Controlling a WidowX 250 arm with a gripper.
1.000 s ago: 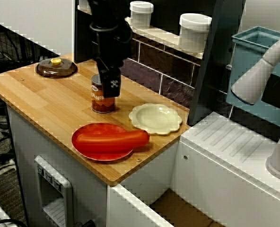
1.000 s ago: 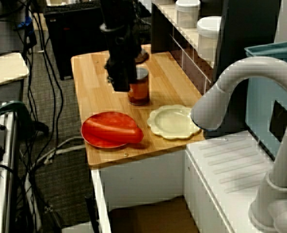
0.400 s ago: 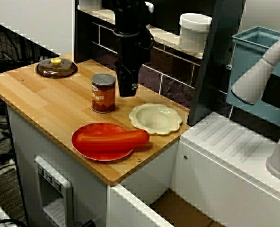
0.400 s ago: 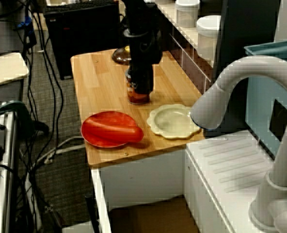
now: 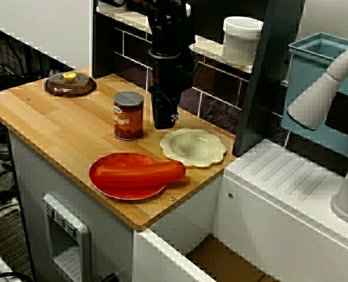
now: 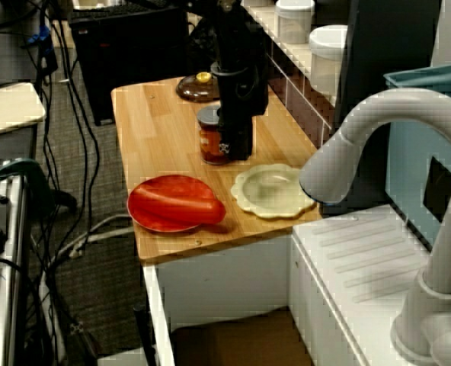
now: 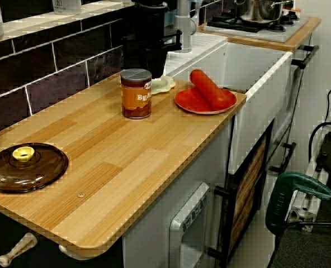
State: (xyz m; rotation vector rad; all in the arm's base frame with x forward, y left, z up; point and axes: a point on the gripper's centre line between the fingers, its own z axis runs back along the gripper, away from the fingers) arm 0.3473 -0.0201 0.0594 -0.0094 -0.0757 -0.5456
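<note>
The fingers (image 5: 164,121) point straight down and hang low over the tabletop (image 5: 56,126). They have nothing in them. They look like one dark block in every view, so I cannot tell how far open they are.

The can (image 5: 129,115) stands upright near the middle of the tabletop. The fingers are just beside it, on the side toward the wall. They are close to it, but they do not seem to touch it. In the view from the far end of the tabletop, the can hides the tips of the fingers. On the other side of the fingers lies the cream plate (image 5: 193,147), with its wavy edge right below them.

So the fingers are in a tight spot between the can and the cream plate. I think slow, small moves are best here. The can is tall, and a bump from the side could tip it. Going any lower might knock the edge of the cream plate, so it seems wise to stay above it.

The red plate (image 5: 109,181) with the long red thing (image 5: 144,173) on it sits near the front edge. The brown lid (image 5: 70,84) lies well apart, at the far corner.
</note>
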